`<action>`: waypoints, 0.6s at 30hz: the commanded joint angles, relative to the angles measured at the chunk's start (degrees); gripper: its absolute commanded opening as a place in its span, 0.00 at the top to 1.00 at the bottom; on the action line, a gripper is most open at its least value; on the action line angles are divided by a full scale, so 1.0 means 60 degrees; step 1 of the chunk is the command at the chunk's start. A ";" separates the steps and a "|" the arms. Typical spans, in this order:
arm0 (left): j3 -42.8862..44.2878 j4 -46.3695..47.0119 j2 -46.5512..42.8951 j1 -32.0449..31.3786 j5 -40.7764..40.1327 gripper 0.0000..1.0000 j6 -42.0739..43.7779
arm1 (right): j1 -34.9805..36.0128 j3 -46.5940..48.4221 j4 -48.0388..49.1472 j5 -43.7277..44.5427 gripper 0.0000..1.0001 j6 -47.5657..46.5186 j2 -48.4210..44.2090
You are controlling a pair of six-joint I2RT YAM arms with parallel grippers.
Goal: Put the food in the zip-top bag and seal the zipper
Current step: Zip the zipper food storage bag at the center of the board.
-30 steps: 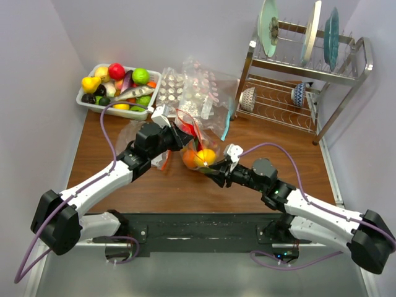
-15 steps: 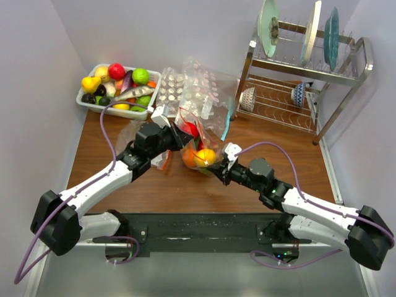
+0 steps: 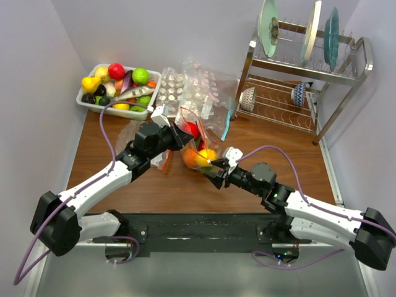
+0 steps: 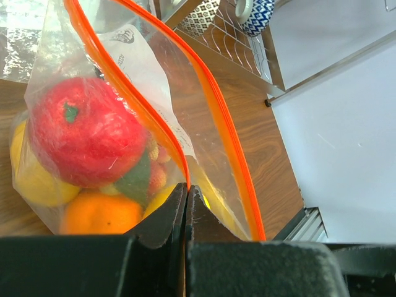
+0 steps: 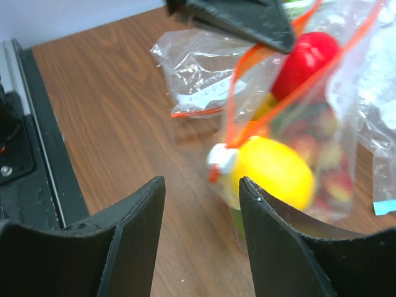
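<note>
Right gripper (image 5: 201,183) is near the bag, jaws apart, empty; left gripper (image 4: 185,189) still pinches the zipper (image 4: 218,108), bag (image 4: 145,59) unsealed.

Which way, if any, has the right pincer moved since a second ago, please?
None: right pincer has stayed about where it was, near the bag.

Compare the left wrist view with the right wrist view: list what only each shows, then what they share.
Only the left wrist: an orange under the apple, and patterned bowls in the rack behind. Only the right wrist: the right gripper, open and short of the zip-top bag, a white slider at the end of the zipper, and a second clear bag lying on the table. Both: the left gripper shut on the zipper, with the apple and lemon inside the bag.
</note>
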 commanded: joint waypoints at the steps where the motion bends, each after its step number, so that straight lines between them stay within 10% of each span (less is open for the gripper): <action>1: 0.0455 0.0089 -0.0136 0.0004 0.0113 1.00 -0.0093 | 0.0586 -0.0103 0.0748 0.1003 0.46 -0.0850 0.0258; 9: 0.0279 0.0191 -0.0180 0.0019 0.0186 1.00 -0.0166 | 0.0616 0.0248 0.1569 0.1956 0.57 -0.0851 0.1152; 18: 0.0250 0.0045 -0.0297 0.0004 0.0084 1.00 -0.0050 | 0.0616 0.0191 0.1438 0.2088 1.00 -0.0602 0.0920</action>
